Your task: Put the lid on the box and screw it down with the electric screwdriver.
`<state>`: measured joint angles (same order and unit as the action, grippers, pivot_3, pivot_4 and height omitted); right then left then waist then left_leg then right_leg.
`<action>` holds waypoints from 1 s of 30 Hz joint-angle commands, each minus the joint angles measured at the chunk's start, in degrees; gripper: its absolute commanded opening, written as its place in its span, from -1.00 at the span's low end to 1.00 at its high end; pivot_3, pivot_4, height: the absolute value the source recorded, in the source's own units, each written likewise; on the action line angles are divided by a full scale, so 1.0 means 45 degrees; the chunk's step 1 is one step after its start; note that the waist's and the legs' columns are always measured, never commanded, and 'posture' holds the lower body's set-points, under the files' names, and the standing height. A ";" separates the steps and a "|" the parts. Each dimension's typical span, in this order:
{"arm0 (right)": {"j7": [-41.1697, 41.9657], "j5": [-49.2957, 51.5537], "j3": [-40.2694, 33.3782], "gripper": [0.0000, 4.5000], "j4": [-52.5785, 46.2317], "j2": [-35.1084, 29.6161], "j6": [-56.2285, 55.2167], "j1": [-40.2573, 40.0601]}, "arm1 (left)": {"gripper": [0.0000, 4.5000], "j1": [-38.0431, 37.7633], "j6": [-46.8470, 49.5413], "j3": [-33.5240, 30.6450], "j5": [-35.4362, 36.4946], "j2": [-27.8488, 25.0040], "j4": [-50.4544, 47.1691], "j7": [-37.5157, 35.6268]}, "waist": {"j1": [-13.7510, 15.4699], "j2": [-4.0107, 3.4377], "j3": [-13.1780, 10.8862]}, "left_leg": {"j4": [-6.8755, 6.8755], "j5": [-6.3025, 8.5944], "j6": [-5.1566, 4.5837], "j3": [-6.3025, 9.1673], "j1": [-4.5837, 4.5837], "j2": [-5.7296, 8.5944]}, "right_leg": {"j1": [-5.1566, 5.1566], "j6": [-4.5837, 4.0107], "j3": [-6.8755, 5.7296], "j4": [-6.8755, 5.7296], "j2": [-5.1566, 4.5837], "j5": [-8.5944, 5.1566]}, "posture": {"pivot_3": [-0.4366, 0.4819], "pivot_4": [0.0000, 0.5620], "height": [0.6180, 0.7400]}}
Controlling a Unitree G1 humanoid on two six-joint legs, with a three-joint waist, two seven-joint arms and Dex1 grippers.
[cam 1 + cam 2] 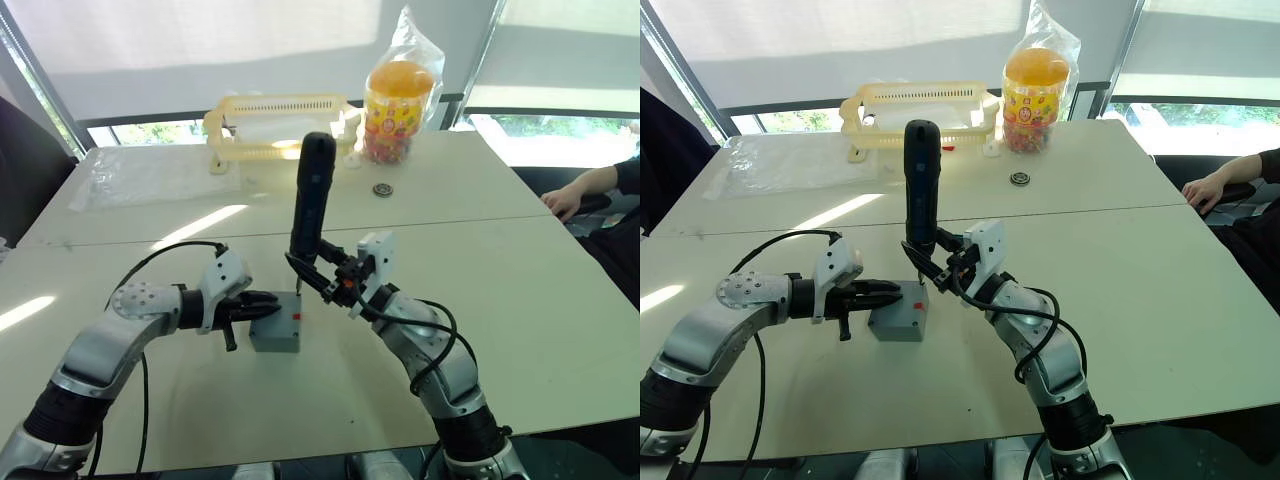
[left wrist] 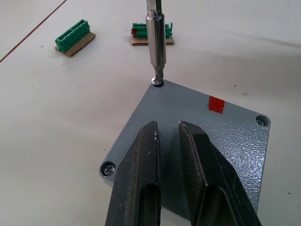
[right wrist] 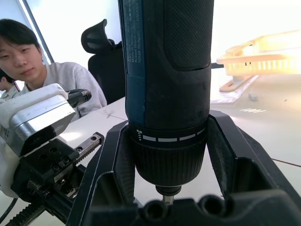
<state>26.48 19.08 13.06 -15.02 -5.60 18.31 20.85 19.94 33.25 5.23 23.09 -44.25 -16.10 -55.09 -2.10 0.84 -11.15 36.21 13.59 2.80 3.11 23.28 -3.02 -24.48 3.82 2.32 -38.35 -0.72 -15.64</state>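
The grey box (image 1: 278, 332) stands on the white table in front of me, and the lid (image 2: 225, 136) lies flat on top of it, with a red mark and screws in its corners. My left gripper (image 1: 262, 303) reaches in from the left, shut, its fingers (image 2: 146, 155) lying on the lid's top with nothing between them. My right gripper (image 1: 318, 272) is shut on the electric screwdriver (image 1: 312, 200), which stands nearly upright. Its metal bit (image 2: 155, 37) sits in the screw at the lid's far corner.
A yellow slotted basket (image 1: 275, 125), a bagged orange jar (image 1: 398, 95) and a clear plastic sheet (image 1: 150, 175) are at the back. A small round part (image 1: 383, 189) lies mid-table. Two green connectors (image 2: 73, 36) lie near the box. A person's hand (image 1: 565, 200) rests at the right edge.
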 commanded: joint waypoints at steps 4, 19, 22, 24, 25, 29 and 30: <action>0.0145 -0.0010 -0.0180 -0.22 -0.0252 0.0192 -0.0561 0.0354 | -0.70 -0.0159 0.0096 0.0098 -0.0171 -0.0022 0.0010 0.0028 | 0.0000 0.0000 0.0001 | 0.0000 0.0000 0.0000 0.0000 -0.0001 0.0000 | 0.0000 0.0000 0.0000 0.0000 0.0000 0.0000 | -0.05 -0.47 1.00; 0.0198 -0.0068 -0.0421 -0.22 0.0487 0.0215 -0.0942 0.0822 | -0.70 -0.0198 0.0123 0.0062 -0.0159 -0.0055 -0.0017 0.0088 | -0.0008 0.0000 0.0006 | 0.0000 0.0000 0.0000 0.0000 -0.0008 0.0000 | 0.0005 0.0000 0.0000 -0.0004 0.0001 0.0000 | -0.05 -0.47 1.00; 0.0201 -0.0065 -0.0482 -0.22 0.0477 0.0183 -0.0886 0.0886 | -0.70 -0.0167 0.0125 0.0079 -0.0163 -0.0043 0.0007 0.0087 | -0.0014 0.0000 0.0006 | 0.0001 0.0000 0.0000 0.0000 -0.0006 0.0000 | 0.0005 0.0000 0.0000 -0.0004 0.0000 0.0000 | -0.05 -0.47 1.00; 0.0252 -0.0098 -0.0466 -0.22 0.0479 0.0151 -0.0883 0.0772 | -0.70 -0.0136 0.0124 0.0098 -0.0168 -0.0031 0.0030 0.0080 | -0.0017 0.0000 0.0006 | -0.0001 0.0000 0.0000 0.0000 -0.0008 0.0000 | 0.0005 0.0000 0.0000 -0.0004 0.0000 0.0000 | -0.05 -0.47 1.00; 0.0269 -0.0094 -0.0446 -0.22 0.0436 0.0147 -0.0862 0.0680 | -0.70 -0.0120 0.0127 0.0100 -0.0167 -0.0021 0.0047 0.0083 | -0.0018 0.0000 0.0006 | -0.0001 0.0000 0.0000 0.0000 -0.0008 0.0000 | 0.0005 0.0000 0.0000 -0.0004 0.0000 0.0000 | -0.05 -0.47 1.00; 0.0171 0.0075 -0.0507 -0.22 0.0064 0.0238 -0.0698 0.0644 | -0.70 -0.0091 0.0099 0.0124 -0.0193 -0.0018 0.0104 0.0066 | -0.0017 0.0000 0.0006 | -0.0001 0.0000 0.0000 0.0000 -0.0007 0.0000 | 0.0005 0.0000 0.0001 -0.0004 0.0000 0.0000 | -0.05 -0.47 1.00; 0.0105 0.0125 -0.0531 -0.22 -0.0085 0.0273 -0.0625 0.0691 | -0.70 -0.0093 0.0100 0.0124 -0.0196 -0.0020 0.0110 0.0068 | -0.0017 0.0000 0.0006 | -0.0001 0.0000 0.0000 0.0000 -0.0007 0.0000 | 0.0005 0.0000 0.0000 -0.0004 0.0000 0.0000 | -0.05 -0.47 1.00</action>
<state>27.23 18.39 11.49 -10.74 -5.46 16.24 22.72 19.90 33.24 5.26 23.09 -44.26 -15.99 -54.77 -2.17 0.84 -11.12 36.21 13.59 2.80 3.11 23.25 -3.02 -24.46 3.82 2.32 -38.37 -0.72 -15.64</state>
